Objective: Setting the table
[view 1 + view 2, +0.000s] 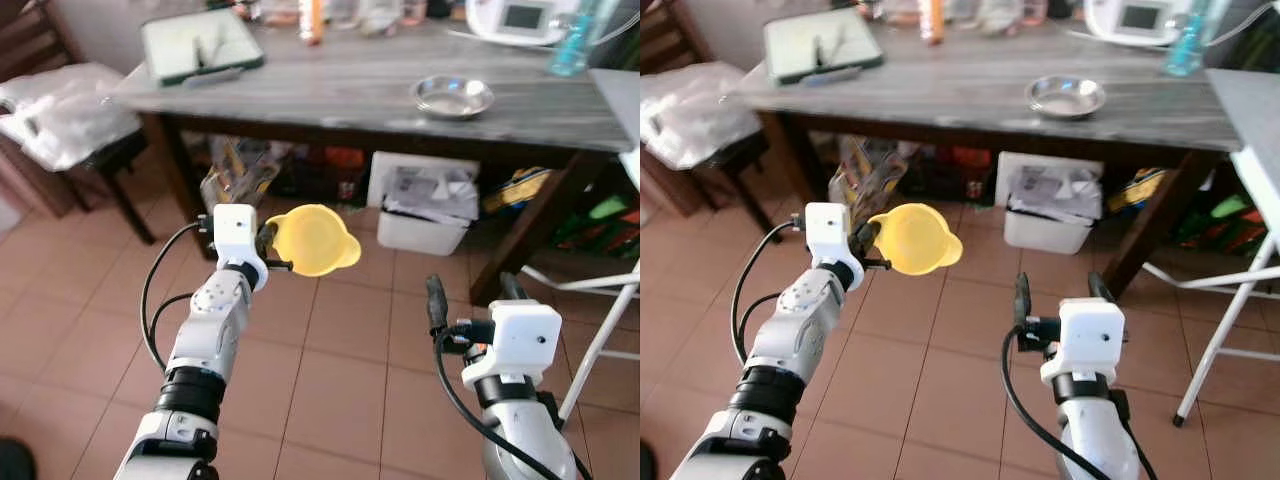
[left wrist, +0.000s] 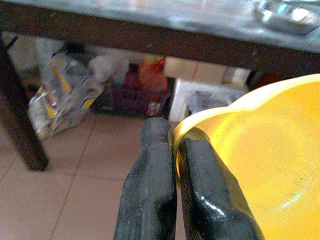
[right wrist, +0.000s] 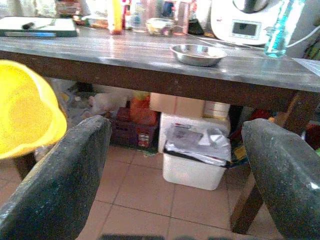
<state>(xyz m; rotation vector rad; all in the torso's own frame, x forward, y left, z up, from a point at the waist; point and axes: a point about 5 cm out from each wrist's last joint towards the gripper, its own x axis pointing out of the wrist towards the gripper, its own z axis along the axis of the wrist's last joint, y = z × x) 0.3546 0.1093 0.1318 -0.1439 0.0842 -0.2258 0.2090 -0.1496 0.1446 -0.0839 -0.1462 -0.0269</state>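
Note:
My left gripper (image 1: 268, 243) is shut on the rim of a yellow plastic bowl (image 1: 314, 240), held in the air over the tiled floor in front of the dark wooden table (image 1: 350, 85). In the left wrist view the two black fingers (image 2: 155, 185) pinch the yellow bowl's (image 2: 265, 175) edge. My right gripper (image 1: 470, 288) is open and holds nothing, lower and to the right; its fingers (image 3: 65, 180) stand wide apart. A metal bowl (image 1: 452, 96) sits on the table top toward the right.
A tray with utensils (image 1: 200, 45) lies at the table's left end, an appliance (image 1: 520, 18) and blue bottle (image 1: 572, 40) at the back right. Boxes and bags, including a white bin (image 1: 425, 205), are under the table. A white folding frame (image 1: 600, 300) stands at right, a chair with bags (image 1: 60, 115) at left.

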